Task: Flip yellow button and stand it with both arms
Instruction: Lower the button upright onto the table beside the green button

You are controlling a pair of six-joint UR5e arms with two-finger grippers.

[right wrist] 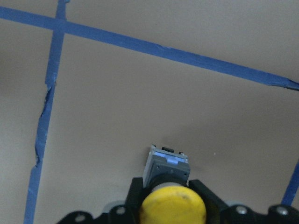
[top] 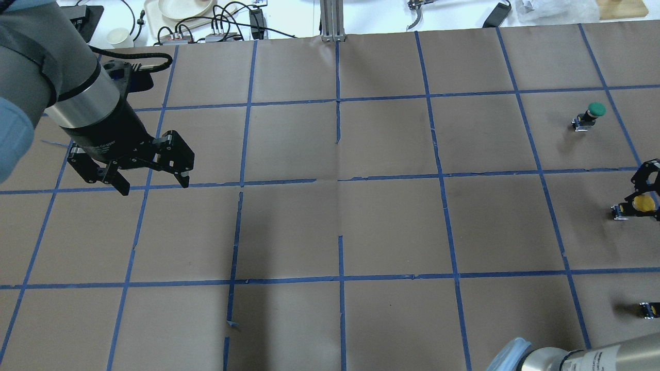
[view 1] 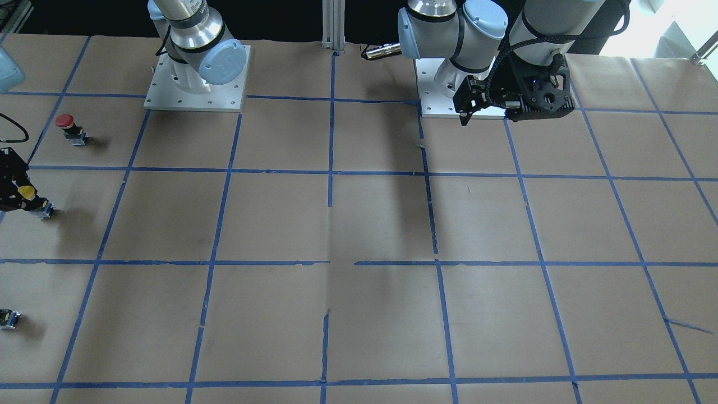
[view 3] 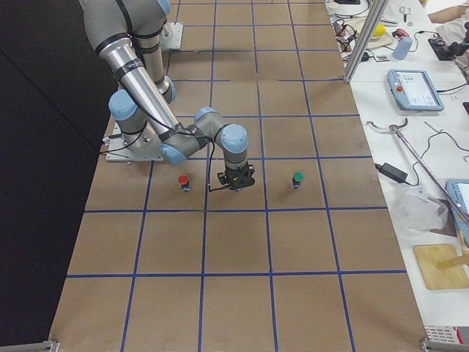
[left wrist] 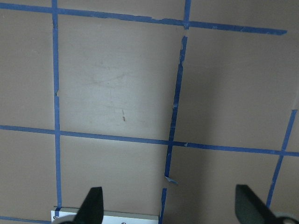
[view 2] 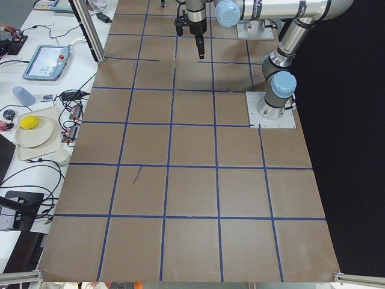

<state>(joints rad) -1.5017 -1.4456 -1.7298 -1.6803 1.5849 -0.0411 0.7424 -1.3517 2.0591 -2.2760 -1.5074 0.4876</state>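
Yellow button (right wrist: 173,211) sits in the right claw (top: 642,200) at the far right edge of the surface (view 1: 381,224), as the overhead view shows it. The claw is clamped on the button, its black fingers (right wrist: 134,195) pressing in from both sides just under the round yellow cap. The right wrist view looks down over the cap, and the grey square contact block points away toward the brown paper. In the front-facing view the button is tilted, with the cap higher and the block low, close to the surface; whether the block touches the paper cannot be told. A red button (view 1: 66,124) stands on the side nearer the robot's base, and a green button (top: 593,111) stands on the farther side, both well apart from the claw. The left claw (top: 154,186) hangs above the surface on the opposite side of the table, its fingers spread wide apart and holding nothing. Below it lie only brown paper and lines of blue tape (left wrist: 174,107).
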